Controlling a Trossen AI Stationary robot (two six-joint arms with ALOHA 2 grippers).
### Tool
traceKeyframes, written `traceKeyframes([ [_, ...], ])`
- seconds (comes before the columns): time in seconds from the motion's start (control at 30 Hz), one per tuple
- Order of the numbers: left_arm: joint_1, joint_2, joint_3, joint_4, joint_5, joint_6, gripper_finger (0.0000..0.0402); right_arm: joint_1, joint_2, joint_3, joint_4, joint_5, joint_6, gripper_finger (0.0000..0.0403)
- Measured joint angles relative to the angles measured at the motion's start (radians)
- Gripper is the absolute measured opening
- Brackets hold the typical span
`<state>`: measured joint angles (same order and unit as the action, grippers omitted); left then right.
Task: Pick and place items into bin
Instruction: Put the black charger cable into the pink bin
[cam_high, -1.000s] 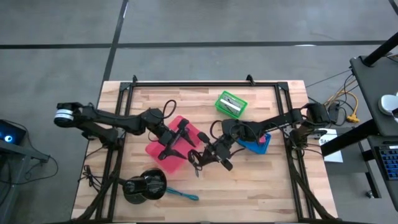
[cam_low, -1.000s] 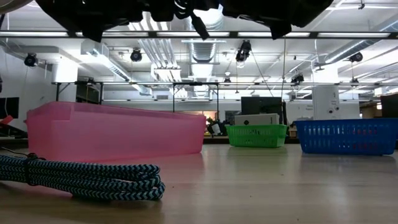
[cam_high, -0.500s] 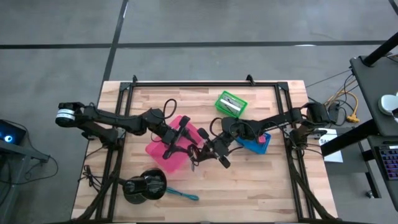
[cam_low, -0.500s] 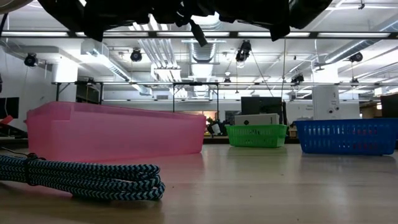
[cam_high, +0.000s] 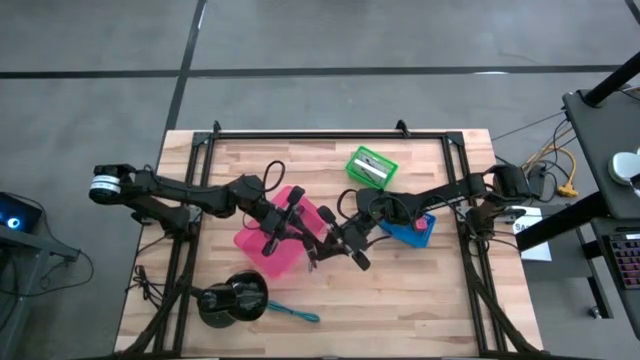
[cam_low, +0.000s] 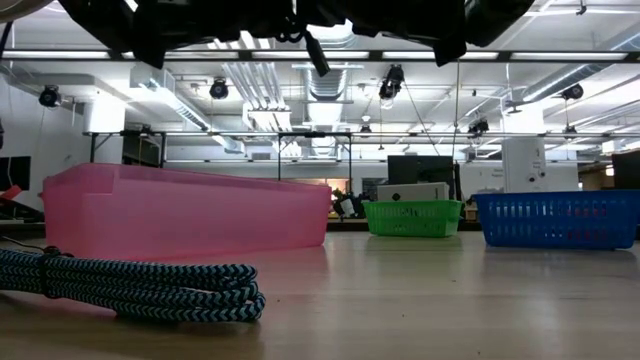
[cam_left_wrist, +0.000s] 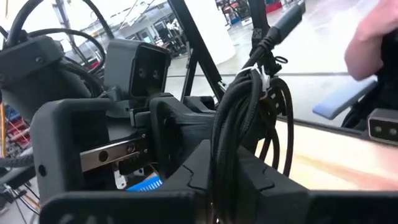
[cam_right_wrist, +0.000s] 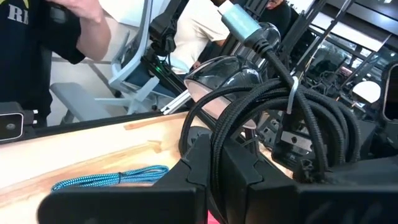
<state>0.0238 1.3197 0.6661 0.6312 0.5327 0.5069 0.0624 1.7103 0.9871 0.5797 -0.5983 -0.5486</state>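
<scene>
A bundle of black cord hangs in the air just right of the pink bin, between my two grippers. My left gripper reaches over the bin from the table's left and is shut on the bundle. My right gripper comes from the table's right and is shut on the same bundle. The cord's light-blue plug sticks out of the coil. In the low view both grippers are only dark shapes at the top edge. My left gripper pinches several strands of the cord bundle between its two fingers, which lie level and come from the table's left. The bundle is lifted clear of the table. My right gripper pinches several strands of the coil between its two fingers, level, from the table's right. The rest of the coil loops beyond the fingers, tied with a pale band, clear of the table.
A green basket stands at the far middle and a blue basket under my right arm. A large black round object and a teal item lie near the front. A teal-black braided cord lies close to the low camera. People show beyond the table.
My left gripper has shut on the black cord bundle that my right gripper holds. Both arms have stayed in place.
</scene>
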Motion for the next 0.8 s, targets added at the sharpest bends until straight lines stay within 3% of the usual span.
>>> traceKeyframes([
  [0.17,0.0,-0.001,-0.001,-0.02,0.0,0.047,0.0014,0.0,0.0,0.0,-0.001,0.007,0.056,0.0013],
  [0.33,0.001,-0.036,-0.001,-0.078,-0.011,0.05,0.0014,0.001,-0.04,0.001,-0.096,0.103,0.033,0.0023],
  [0.57,0.0,-0.127,-0.002,-0.199,0.0,0.048,0.0014,0.001,-0.14,0.002,-0.285,0.114,0.034,0.0071],
  [0.8,0.0,-0.185,-0.01,-0.24,-0.088,-0.054,0.0013,0.0,-0.245,0.002,-0.54,0.282,0.209,0.0119],
])
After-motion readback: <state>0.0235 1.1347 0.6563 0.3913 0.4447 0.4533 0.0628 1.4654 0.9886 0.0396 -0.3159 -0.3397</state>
